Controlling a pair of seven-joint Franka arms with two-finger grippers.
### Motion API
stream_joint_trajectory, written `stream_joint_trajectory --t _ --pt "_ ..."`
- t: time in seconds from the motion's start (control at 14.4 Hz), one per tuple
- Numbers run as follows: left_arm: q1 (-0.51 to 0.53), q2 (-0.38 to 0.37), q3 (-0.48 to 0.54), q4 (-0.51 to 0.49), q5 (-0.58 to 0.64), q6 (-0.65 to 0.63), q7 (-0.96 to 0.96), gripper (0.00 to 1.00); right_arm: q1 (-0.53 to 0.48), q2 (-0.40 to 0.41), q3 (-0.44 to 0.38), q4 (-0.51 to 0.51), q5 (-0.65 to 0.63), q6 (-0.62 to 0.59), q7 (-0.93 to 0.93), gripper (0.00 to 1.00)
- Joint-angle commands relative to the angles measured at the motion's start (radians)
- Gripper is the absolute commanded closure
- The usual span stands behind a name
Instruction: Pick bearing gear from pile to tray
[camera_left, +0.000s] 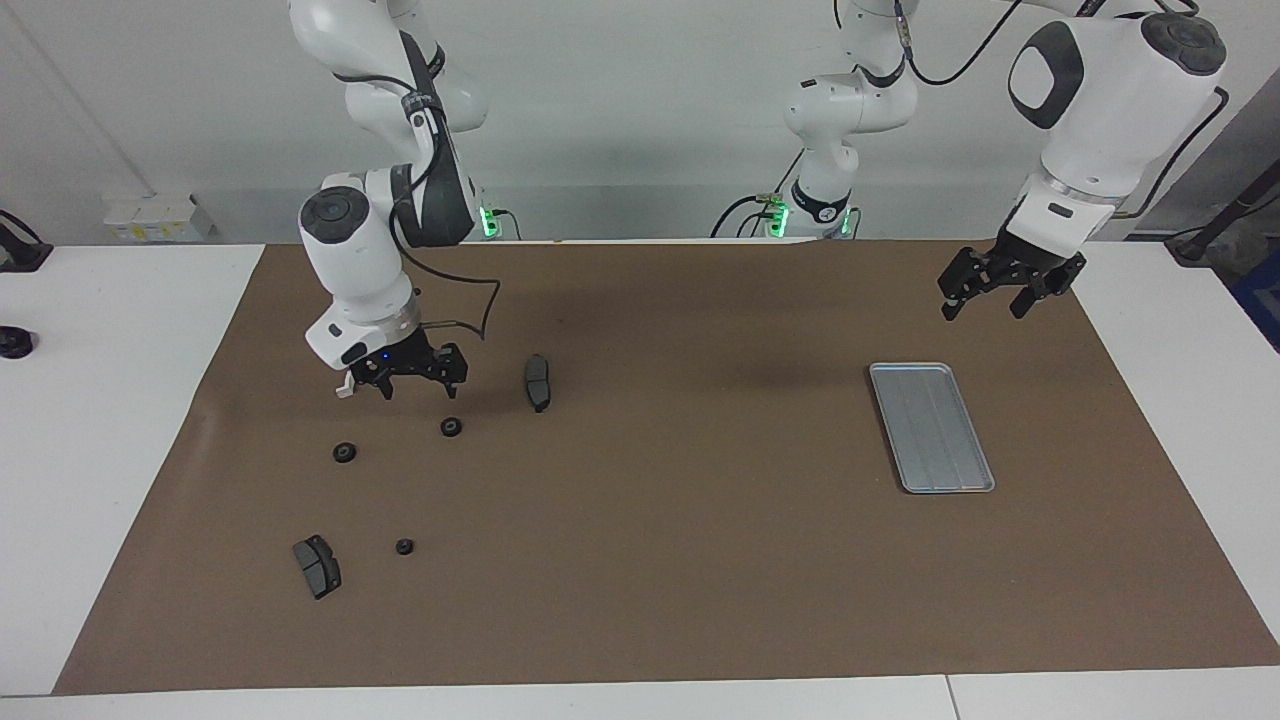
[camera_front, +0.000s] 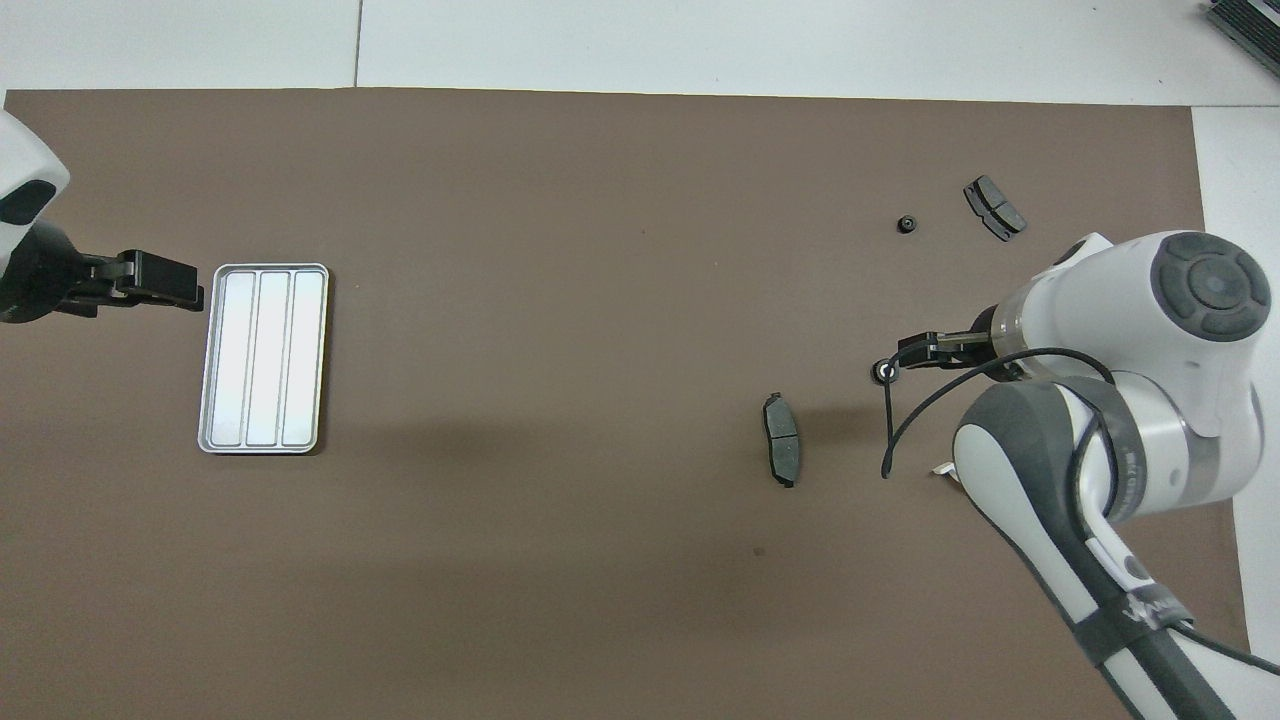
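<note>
The pile is scattered at the right arm's end of the brown mat. It has three small black round pieces (camera_left: 451, 427) (camera_left: 344, 453) (camera_left: 404, 546), two dark grey brake pads (camera_left: 538, 382) (camera_left: 317, 566), and a white piece (camera_left: 345, 390) mostly hidden by the gripper. My right gripper (camera_left: 420, 385) is open and empty, low over the mat just beside the nearest round piece (camera_front: 884, 372). The silver tray (camera_left: 930, 425) lies empty at the left arm's end and also shows in the overhead view (camera_front: 262, 358). My left gripper (camera_left: 988, 300) is open and empty, raised beside the tray.
A brown mat (camera_left: 650, 560) covers most of the white table. A black cable loop (camera_left: 485, 310) hangs from the right arm's wrist. A small black object (camera_left: 14, 342) sits on the white table off the mat at the right arm's end.
</note>
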Motion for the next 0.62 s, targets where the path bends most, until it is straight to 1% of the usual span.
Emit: stream_joint_trajectory --t 0.0,0.14,0.35,0.42,0.48,0.55 --pt "0.012 -0.031 -0.004 -0.037 -0.008 0.012 0.011 0.0 0.023 0.036 0.003 -0.028 0.018 0.076 0.0 0.0" --pt "0.012 -0.031 -0.004 -0.037 -0.008 0.012 0.011 0.0 0.04 0.081 0.003 -0.026 0.018 0.138 0.013 0.0" --pt "0.012 -0.031 -0.004 -0.037 -0.008 0.012 0.011 0.0 0.042 0.109 0.003 -0.045 0.018 0.189 0.01 0.0" --pt "0.01 -0.031 -0.004 -0.037 -0.008 0.012 0.011 0.0 0.042 0.118 0.003 -0.045 0.018 0.189 0.008 0.01" --pt "0.012 -0.031 -0.004 -0.037 -0.008 0.012 0.011 0.0 0.043 0.122 0.002 -0.045 0.018 0.189 0.011 0.05" --pt "0.012 -0.031 -0.004 -0.037 -0.008 0.012 0.011 0.0 0.043 0.121 0.002 -0.049 0.018 0.188 0.01 0.07"
